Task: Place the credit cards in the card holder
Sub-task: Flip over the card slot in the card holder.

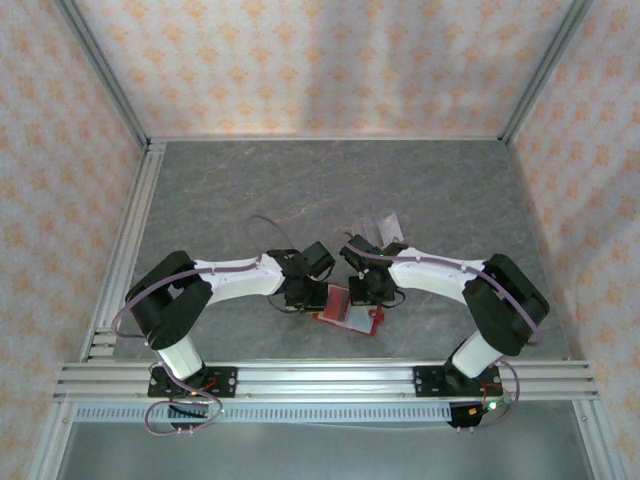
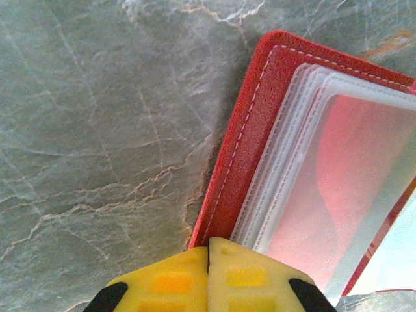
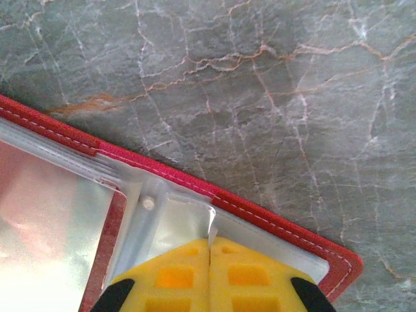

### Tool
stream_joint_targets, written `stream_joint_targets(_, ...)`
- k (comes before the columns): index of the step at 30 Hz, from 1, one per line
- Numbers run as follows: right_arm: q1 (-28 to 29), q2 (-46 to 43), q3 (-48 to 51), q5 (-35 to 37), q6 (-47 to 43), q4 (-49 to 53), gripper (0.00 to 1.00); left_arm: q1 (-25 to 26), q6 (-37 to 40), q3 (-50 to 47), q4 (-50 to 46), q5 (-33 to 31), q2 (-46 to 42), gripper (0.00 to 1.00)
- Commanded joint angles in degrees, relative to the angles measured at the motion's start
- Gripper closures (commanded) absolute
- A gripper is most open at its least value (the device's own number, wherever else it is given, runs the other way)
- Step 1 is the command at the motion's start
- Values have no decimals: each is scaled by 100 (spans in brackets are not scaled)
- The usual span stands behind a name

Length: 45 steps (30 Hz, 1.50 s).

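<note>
The card holder, a red wallet, lies open on the grey table between both arms. Its stitched red cover and stacked clear sleeves show in the left wrist view. My left gripper is shut, its yellow tips at the left edge of the red cover. My right gripper is shut, with the curled corner of a clear sleeve pinched in its seam. A pale pink and red surface lies under the sleeves; I cannot tell whether it is one of the credit cards.
A clear plastic rack stands on the table just behind the right gripper. The left gripper is close across the wallet from it. Aluminium rails and patterned walls bound the marbled table.
</note>
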<state>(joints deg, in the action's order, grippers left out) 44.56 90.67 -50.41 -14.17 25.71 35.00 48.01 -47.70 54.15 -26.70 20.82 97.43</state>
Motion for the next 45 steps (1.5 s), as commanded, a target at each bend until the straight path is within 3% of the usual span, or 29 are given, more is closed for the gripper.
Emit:
stream_joint_targets(1, 1, 73, -221, 91, -36, 155, 100, 75, -44, -263, -3, 20, 167, 93)
stream_joint_targets(15, 1, 383, -1011, -752, -58, 482, 100, 148, -55, -241, 116, 124, 278, 93)
stream_joint_targets(26, -17, 736, -1305, -1331, 284, 192, 83, 159, -126, -239, 43, 81, 51, 93)
stream_joint_targets(38, -74, 944, -1706, -1632, 465, -257, 76, 74, -316, -484, -504, -334, -786, 93)
stream_joint_targets(45, -378, 750, -1932, -1530, 184, 46, 73, -514, -251, -917, -881, -421, -1707, 90)
